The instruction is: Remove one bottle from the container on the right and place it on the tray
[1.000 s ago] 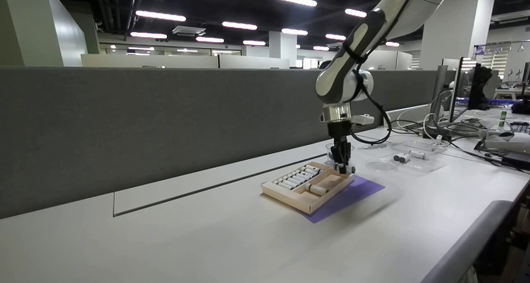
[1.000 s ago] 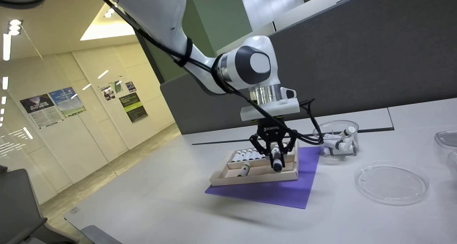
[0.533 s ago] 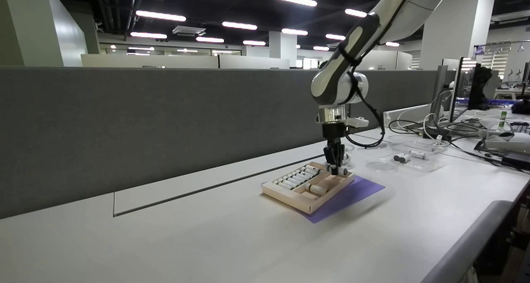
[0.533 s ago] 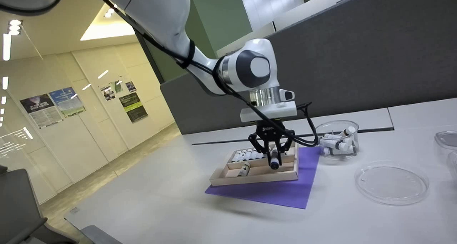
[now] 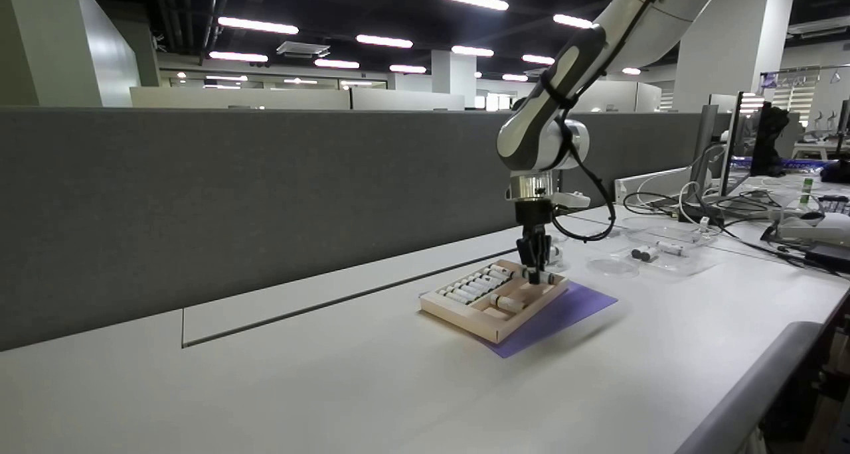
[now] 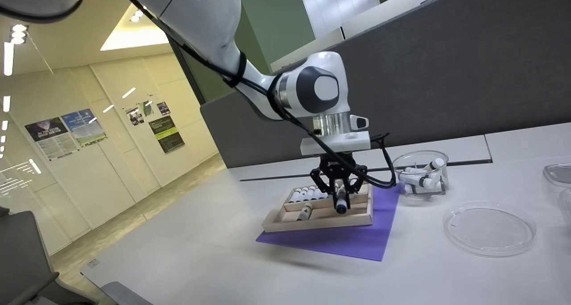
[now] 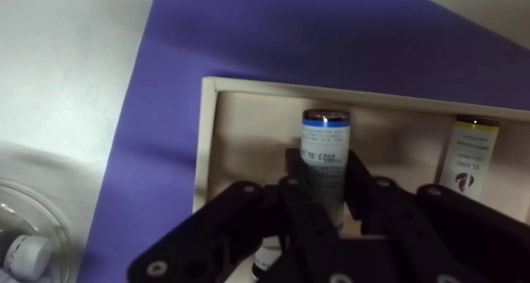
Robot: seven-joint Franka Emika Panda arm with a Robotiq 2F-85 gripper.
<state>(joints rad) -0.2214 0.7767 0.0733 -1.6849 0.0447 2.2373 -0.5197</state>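
Exterior view, left to right: table (image 6: 178, 251) offers most room toward its left edge and near left corner. Tray (image 6: 312, 225) overlaps the sheet (image 6: 357, 242), nearer the back edge than that corner; loose bottle (image 6: 305, 212) in its near compartment. Held bottle (image 7: 326, 146), taken as the task's, over that compartment's right end, hand (image 6: 341, 202) drawn narrow around it. Last second: hand moved slightly left, a touch lower. Reads as carry about done, setting down under way, release likely next. Touching tray floor? Can't tell. Wrist view: floor shows both sides of it, rim just beyond its end, so straight down looks right. Farther right: tub (image 6: 443, 173) with bottles (image 6: 427, 182) near back edge, then dish (image 6: 490, 230) and box (image 5: 690, 261). Can't tell if task means tub or box. Partition (image 6: 446, 86) lines back edge; leaving upward looks safest.
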